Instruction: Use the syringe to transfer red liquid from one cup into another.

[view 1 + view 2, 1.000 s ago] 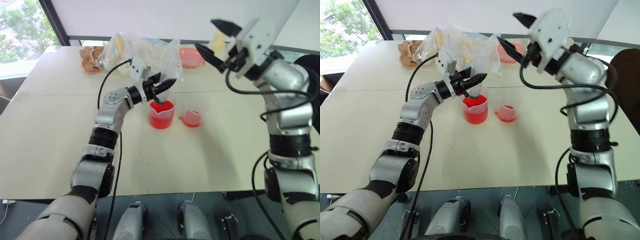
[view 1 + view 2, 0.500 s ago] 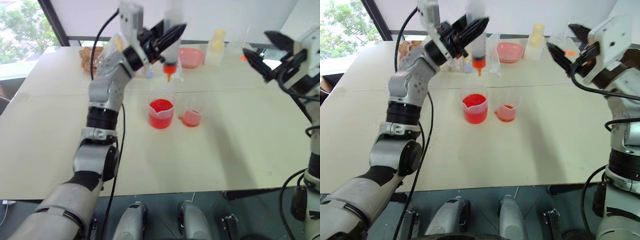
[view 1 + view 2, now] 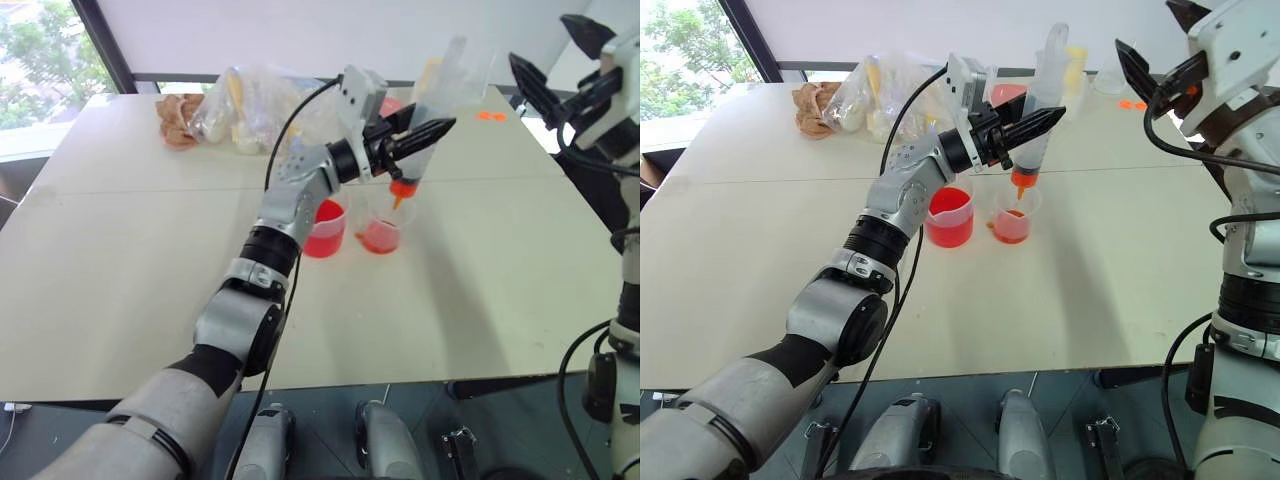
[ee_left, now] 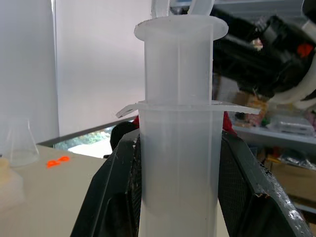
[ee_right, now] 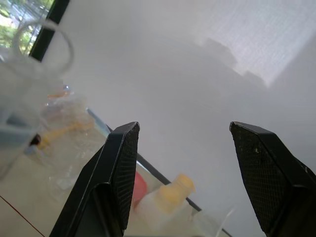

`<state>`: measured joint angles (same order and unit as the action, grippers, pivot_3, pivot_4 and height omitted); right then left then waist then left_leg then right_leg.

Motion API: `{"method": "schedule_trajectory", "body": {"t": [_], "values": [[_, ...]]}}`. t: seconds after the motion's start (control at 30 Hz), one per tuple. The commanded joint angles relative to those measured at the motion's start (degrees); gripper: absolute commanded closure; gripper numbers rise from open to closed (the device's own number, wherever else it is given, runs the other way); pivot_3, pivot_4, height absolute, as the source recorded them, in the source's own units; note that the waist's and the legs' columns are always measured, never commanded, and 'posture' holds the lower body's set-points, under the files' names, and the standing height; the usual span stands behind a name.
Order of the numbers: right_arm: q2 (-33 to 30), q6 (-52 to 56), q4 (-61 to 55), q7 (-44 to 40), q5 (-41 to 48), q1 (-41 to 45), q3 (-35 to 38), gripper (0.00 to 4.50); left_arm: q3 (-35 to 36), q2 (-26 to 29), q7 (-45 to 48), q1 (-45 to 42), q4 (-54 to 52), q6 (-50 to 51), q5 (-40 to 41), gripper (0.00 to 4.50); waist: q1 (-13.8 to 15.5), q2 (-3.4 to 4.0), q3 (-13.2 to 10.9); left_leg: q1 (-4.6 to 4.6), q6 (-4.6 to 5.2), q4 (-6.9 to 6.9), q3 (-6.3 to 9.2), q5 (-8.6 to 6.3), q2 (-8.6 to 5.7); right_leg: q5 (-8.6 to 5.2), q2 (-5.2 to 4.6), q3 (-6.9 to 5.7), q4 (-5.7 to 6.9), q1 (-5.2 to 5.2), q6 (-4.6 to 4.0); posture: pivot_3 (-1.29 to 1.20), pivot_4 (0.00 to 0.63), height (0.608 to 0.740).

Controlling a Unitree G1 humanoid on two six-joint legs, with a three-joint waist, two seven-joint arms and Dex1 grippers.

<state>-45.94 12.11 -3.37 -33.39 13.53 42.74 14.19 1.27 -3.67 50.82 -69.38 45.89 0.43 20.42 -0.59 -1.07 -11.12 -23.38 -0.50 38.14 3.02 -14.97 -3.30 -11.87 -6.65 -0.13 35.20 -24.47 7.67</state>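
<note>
Head views: on the pale table [image 3: 120,260] stand two clear plastic vessels side by side – the taller spouted clear beaker [image 3: 950,216], filled well over half with bright red-orange liquid [image 3: 949,230], and just beside it the shorter clear plastic cup [image 3: 1014,221], holding a shallower layer of the same liquid. The left gripper [image 3: 1025,130] is clenched on the barrel of the large clear plastic syringe [image 3: 1038,100], which hangs nearly upright, slightly tilted, its short orange tip [image 3: 1021,181] pointing down just above the short cup's mouth, apart from the liquid. Whether the barrel holds any liquid is hard to make out. At the far edge lie a crumpled clear plastic bag [image 3: 262,100] with yellowish contents, a brown lumpy item [image 3: 178,120] and an opaque pink bowl [image 3: 1005,93], largely hidden behind the left arm. The right gripper [image 3: 1155,50] hangs raised at the right, its black fingers spread and holding nothing, partly cut off by the frame's edge.

Left wrist view: both black fingers [image 4: 116,192] press the syringe barrel from either side; its flange and the plunger's top disc rise above them.

Right wrist view: the two fingers [image 5: 118,168] stand far apart – nothing between them – with a blurred yellow-capped bottle [image 5: 168,197] beyond
</note>
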Motion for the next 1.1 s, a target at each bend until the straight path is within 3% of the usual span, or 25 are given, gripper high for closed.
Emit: {"method": "schedule_trajectory", "body": {"t": [0.03,0.67,0.77,0.87,1.1], "values": [[1.2,-0.2,-3.2,-0.3,0.9,2.7,-1.3,1.5,0.4,-0.7,0.5,-2.4,1.7,-3.4,-1.0,3.02,0.0,0.0,0.0,0.0,0.0,0.0,0.0,0.0,0.0,0.0,-0.01,0.0,0.0,0.0,0.0,0.0,0.15,0.74],[4.9,-1.2,-2.2,-3.3,1.0,2.9,-5.1,1.5,-1.0,-0.7,2.4,-1.6,4.1,-7.0,-4.8,3.02,0.0,0.0,0.0,-0.01,0.01,0.0,0.07,-0.01,-0.02,0.0,0.0,-0.01,0.0,0.0,0.0,0.0,0.15,0.74],[5.1,-2.1,-1.7,-3.8,0.9,3.2,-5.4,2.76,-0.6,-0.7,2.1,-1.8,4.9,-7.7,-5.3,3.02,0.0,0.0,0.0,-0.01,0.01,0.0,0.07,-0.01,-0.02,0.0,0.0,-0.01,0.0,0.0,0.0,0.0,0.15,0.74],[5.2,-2.4,-1.4,-3.9,0.8,3.3,-5.6,4.34,-0.4,-0.8,2.0,-1.9,5.1,-8.0,-5.6,3.02,0.1,0.0,0.0,-0.02,0.01,0.0,0.07,-0.01,-0.02,0.0,0.0,-0.01,0.0,0.0,0.0,0.0,0.15,0.74],[5.6,0.1,-2.9,-6.0,1.9,1.0,-7.4,4.43,0.2,-1.1,1.1,-2.5,5.0,-8.1,-5.4,3.02,0.0,0.0,0.0,-0.02,0.01,0.0,0.08,-0.01,-0.02,0.0,0.0,-0.01,0.0,0.0,0.0,0.0,0.15,0.74]]}}
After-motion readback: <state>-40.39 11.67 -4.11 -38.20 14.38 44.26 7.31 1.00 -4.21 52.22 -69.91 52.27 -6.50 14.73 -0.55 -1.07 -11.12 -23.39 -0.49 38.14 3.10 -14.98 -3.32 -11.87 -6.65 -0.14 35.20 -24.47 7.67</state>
